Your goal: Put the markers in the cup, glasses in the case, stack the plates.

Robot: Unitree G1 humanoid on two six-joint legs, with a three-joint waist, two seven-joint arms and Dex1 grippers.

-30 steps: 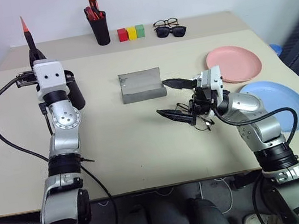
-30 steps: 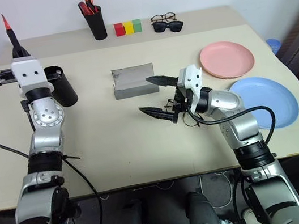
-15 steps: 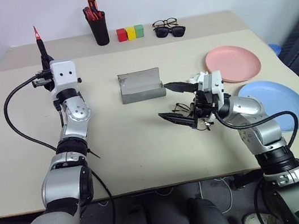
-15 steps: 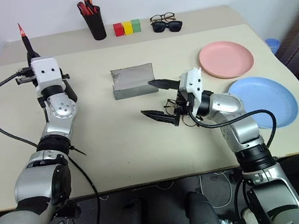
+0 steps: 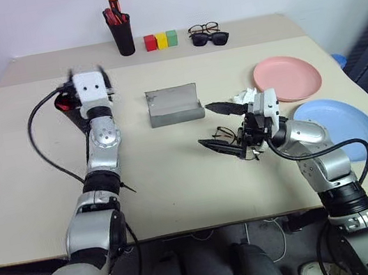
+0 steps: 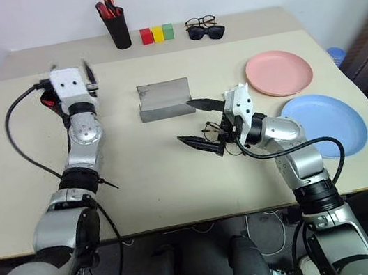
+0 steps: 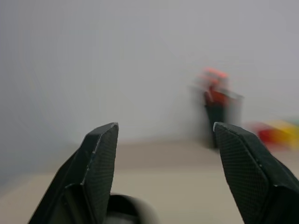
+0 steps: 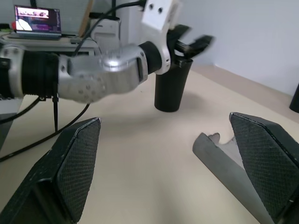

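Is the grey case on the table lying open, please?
Yes, the grey case lies open on the table, its lid standing up behind the tray.

case (image 5: 174, 105): matt grey felt | plates (image 5: 287, 78): smooth plastic | table (image 5: 178, 188): matt

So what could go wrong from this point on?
1. The right claw stands open above the thin wire glasses; reaching down and closing could pinch a lens or bend the frame.
2. The left claw hovers close over the cup; pulling away might tip it.
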